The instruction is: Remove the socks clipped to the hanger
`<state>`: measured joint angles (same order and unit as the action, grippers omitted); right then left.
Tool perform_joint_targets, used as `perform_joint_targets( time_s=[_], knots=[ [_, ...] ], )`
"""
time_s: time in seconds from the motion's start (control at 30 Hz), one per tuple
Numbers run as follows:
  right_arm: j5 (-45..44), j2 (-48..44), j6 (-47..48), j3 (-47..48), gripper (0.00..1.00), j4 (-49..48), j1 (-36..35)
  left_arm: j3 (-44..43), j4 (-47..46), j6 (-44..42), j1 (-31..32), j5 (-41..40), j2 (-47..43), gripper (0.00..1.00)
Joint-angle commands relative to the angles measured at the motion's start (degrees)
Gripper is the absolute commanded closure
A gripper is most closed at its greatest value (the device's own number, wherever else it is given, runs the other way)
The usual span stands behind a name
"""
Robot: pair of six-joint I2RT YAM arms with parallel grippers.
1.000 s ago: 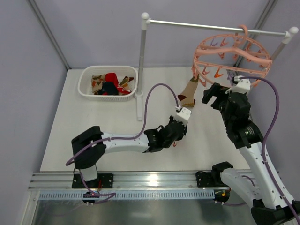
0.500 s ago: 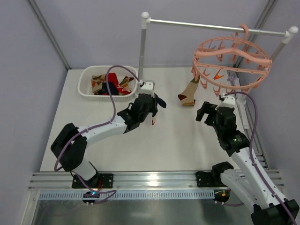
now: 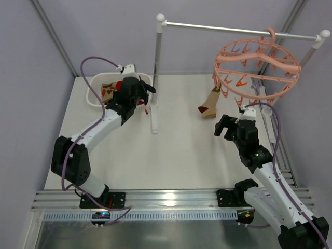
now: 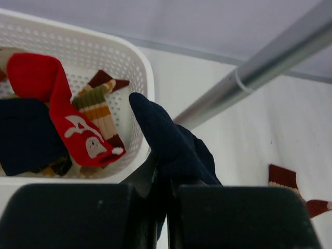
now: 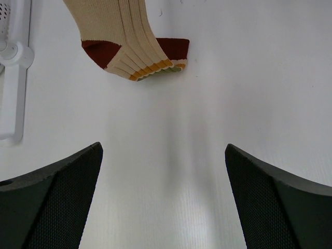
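The left end effector (image 4: 162,181) has its fingers pressed together on a dark navy sock (image 4: 174,148), which sticks up out of the grip just at the 3 o'clock rim of the white basket (image 4: 104,57). The basket sits at about 10 o'clock on the surface (image 3: 176,155). It holds a red sock (image 4: 57,98) with a white mark that I cannot read as a word, a striped sock (image 4: 96,106) in olive and tan, and another dark one. The upright post of the white rail stand (image 3: 155,72) rises at 3 o'clock of this end effector, very close to it, with its foot on the surface. At about 2 o'clock the round pink hanger (image 3: 257,65) hangs by its hook from the rail, with many small clips (image 3: 241,82) under the ring. One tan sock (image 3: 209,101) with dark red heel and toe is clipped at the 9 o'clock side of the ring, and its toe comes down near the surface. The right end effector (image 5: 163,155) is spread wide and holds nothing; it is low, at about 5 o'clock of that sock and apart from it.
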<state>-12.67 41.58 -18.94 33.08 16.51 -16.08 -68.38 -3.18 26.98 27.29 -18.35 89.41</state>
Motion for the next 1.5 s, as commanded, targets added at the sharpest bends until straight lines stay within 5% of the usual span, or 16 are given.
perform_joint_targets(
  time_s=[0.0, 0.37, 0.53, 0.83, 1.1, 1.23, 1.47],
  knots=[
    [0.7, -1.1, 0.5, -0.2, 0.00, -3.1, -0.1, -6.0, 2.6, -0.2, -3.3, 0.1, 1.6, 1.00],
    [3.1, -1.4, 0.4, 0.2, 0.00, -3.9, -0.2, -21.6, -1.2, -3.3, -5.0, -7.1, 16.2, 1.00],
    [3.1, -1.7, 0.6, 0.2, 0.00, -3.9, -0.2, -16.9, -15.1, -5.1, -6.0, -5.6, 21.1, 1.00],
    [2.9, -1.3, 0.7, 0.2, 0.00, -4.1, -0.2, -8.9, -24.5, -7.8, -7.2, -12.0, 25.4, 1.00],
    [3.8, -0.4, 0.7, 0.5, 0.00, -4.4, -0.2, -8.8, -20.5, -11.5, -7.9, -14.2, 25.5, 0.98],
    [3.8, -0.5, 0.8, 0.7, 0.00, -3.9, -0.1, -9.7, -16.6, -10.8, -7.9, -13.2, 24.9, 0.01],
    [3.3, -1.9, 0.9, 0.8, 0.00, -3.1, -0.2, -7.2, -11.4, -7.7, -7.9, -15.7, 20.6, 0.00]
  ],
)
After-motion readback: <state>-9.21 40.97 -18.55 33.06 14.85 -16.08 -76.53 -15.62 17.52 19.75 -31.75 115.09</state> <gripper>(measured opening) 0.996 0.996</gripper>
